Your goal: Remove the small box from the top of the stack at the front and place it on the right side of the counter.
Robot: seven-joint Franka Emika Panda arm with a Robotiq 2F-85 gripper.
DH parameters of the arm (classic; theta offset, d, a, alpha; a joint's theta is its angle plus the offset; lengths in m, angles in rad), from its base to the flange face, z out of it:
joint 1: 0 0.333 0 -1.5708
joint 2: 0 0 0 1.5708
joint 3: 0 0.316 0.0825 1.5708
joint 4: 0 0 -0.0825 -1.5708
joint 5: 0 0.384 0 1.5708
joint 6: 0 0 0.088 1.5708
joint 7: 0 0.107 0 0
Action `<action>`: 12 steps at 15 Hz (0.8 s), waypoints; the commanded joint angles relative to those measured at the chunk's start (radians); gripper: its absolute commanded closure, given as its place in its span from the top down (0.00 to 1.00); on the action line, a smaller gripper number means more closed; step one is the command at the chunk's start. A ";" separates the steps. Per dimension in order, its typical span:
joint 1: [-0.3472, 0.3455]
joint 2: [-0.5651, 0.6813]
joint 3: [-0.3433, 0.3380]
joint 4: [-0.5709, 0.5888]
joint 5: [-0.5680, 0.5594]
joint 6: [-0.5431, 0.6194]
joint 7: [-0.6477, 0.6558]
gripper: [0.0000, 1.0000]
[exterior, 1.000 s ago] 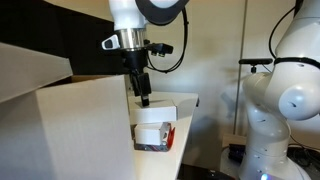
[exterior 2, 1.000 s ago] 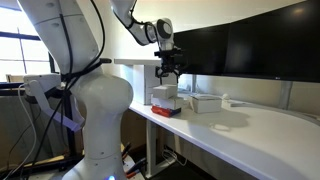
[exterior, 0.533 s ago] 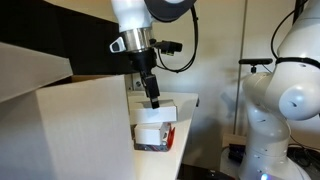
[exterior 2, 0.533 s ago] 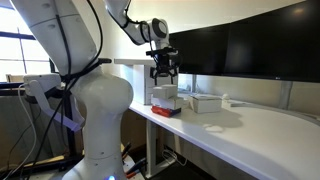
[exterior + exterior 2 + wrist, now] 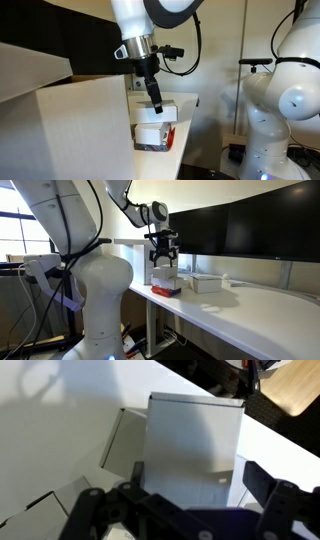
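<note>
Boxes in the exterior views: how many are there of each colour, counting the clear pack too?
White: 3, namely the small box, the box under it and a separate box
Clear with red edges: 1, the pack
Beige: 1, the carton
Total: 5

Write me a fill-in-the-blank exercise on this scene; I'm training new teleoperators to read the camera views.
1. The small box lies on ___ of the stack.
2. In the wrist view the gripper hangs over the small box with its jaws ___.
3. The clear pack low in the stack has ___ edges.

Missing words: top; open; red.
</note>
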 commanded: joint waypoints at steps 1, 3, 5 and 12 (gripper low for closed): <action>-0.006 0.007 0.002 -0.017 0.002 0.017 0.026 1.00; -0.003 0.015 0.002 -0.012 0.001 0.015 0.016 1.00; -0.002 -0.005 -0.002 -0.024 0.006 0.016 0.014 1.00; -0.008 -0.025 -0.002 -0.020 -0.028 0.045 0.005 1.00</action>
